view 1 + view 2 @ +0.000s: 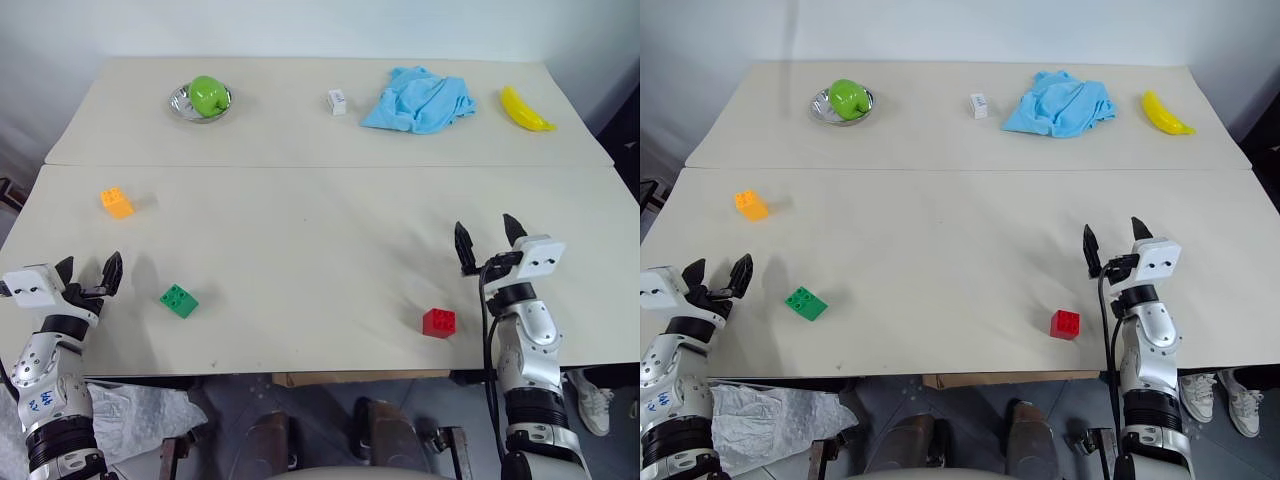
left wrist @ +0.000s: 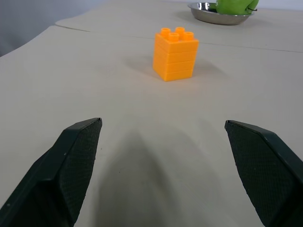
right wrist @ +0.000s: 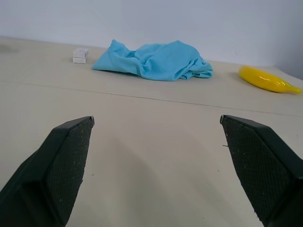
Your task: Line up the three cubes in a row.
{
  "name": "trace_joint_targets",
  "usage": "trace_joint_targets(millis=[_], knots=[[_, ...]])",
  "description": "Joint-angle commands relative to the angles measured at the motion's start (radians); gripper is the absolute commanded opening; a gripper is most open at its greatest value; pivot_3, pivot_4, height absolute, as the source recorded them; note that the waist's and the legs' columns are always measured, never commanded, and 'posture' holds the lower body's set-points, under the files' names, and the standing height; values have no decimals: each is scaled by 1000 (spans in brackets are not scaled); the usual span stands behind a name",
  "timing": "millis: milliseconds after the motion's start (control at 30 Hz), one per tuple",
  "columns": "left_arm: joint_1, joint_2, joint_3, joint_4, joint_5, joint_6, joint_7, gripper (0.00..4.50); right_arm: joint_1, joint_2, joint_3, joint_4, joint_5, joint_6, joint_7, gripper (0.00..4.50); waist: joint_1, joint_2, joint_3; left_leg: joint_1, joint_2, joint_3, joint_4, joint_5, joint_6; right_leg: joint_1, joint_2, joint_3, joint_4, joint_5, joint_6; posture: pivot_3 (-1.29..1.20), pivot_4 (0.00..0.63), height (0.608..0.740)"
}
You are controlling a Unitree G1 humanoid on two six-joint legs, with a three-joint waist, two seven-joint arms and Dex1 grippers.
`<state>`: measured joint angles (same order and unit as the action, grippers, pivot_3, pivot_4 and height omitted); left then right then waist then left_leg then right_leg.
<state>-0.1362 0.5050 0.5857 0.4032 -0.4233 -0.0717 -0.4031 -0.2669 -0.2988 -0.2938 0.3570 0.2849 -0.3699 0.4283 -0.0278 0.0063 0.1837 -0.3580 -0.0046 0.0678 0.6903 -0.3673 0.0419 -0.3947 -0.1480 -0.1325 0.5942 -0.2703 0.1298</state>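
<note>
Cubes are scattered, nowhere near a row: orange cube (image 1: 117,202) sits toward the table's left side, green cube (image 1: 179,300) is nearer the front edge on the left, and red cube (image 1: 438,322) is way over on the right, close to the front edge. All three are well apart with lots of bare table (image 1: 320,230) between them.

Left gripper (image 1: 88,273) hovers at the front left corner, fingers spread wide, holding nothing, green cube just beside it. Right gripper (image 1: 488,240) is up by the red cube, also wide apart and holding nothing.

Left wrist view looks straight at the orange cube, studs up, with the steel bowl (image 2: 215,14) and green apple (image 2: 234,4) behind it. Right wrist view catches none of the cubes, just the blue cloth (image 3: 154,60), small white block (image 3: 80,55) and banana (image 3: 265,79) along the far edge.
</note>
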Motion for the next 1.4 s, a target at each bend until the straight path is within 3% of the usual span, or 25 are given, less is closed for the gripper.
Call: trace_joint_targets(millis=[33,167,267,367,533,767,867,1067,1200,1400], knots=[[34,9,0,-47,12,-5,8,4404,5,-15,-12,-41,26,-5,15,4500,0,0,0,0,0,0,0,0,0,0,0,0,0,0,0,0,150,740],[74,21,14,-164,-119,43,-138,4404,35,-42,0,-131,93,42,103,4500,1,0,0,0,0,0,0,0,0,0,0,0,0,0,0,0,150,740],[96,76,-23,-260,-146,91,-252,4404,76,-83,-27,-258,246,182,186,4500,4,0,0,0,0,-1,0,0,0,0,-1,1,0,0,0,0,150,740],[53,164,-47,-318,-183,139,-376,4404,160,-241,-45,-385,336,329,345,4500,15,2,1,-1,0,-2,0,0,0,1,-1,3,-1,0,0,0,150,740],[-27,270,-128,-343,-230,235,-575,4404,288,-479,-128,-432,369,440,537,4500,27,3,2,0,0,-2,0,-1,0,2,-1,2,-3,0,0,0,150,740],[-75,314,-289,-387,-213,276,-777,4404,454,-725,-180,-344,294,442,853,4500,28,4,3,0,0,2,-1,-1,1,1,0,-1,-4,0,0,0,150,740],[-55,309,-306,-471,-250,332,-788,4404,450,-744,-183,-337,289,426,913,4500,25,3,3,1,1,3,-1,-1,1,1,1,0,-4,0,1,0,150,740],[-23,302,-376,-527,-199,318,-834,4404,284,-773,-1,-365,237,432,1032,4500,26,5,5,3,1,5,0,-1,0,2,0,1,-3,0,1,0,150,740],[6,304,-384,-547,-179,297,-840,4404,167,-772,115,-378,207,543,1015,4500,31,5,5,2,2,3,0,-1,0,2,0,0,-4,0,0,0,150,740],[23,305,-378,-600,-187,305,-829,4404,104,-748,278,-388,112,594,1027,4500,42,5,6,-1,1,0,1,-1,0,1,0,-1,-5,0,0,0,150,740]])
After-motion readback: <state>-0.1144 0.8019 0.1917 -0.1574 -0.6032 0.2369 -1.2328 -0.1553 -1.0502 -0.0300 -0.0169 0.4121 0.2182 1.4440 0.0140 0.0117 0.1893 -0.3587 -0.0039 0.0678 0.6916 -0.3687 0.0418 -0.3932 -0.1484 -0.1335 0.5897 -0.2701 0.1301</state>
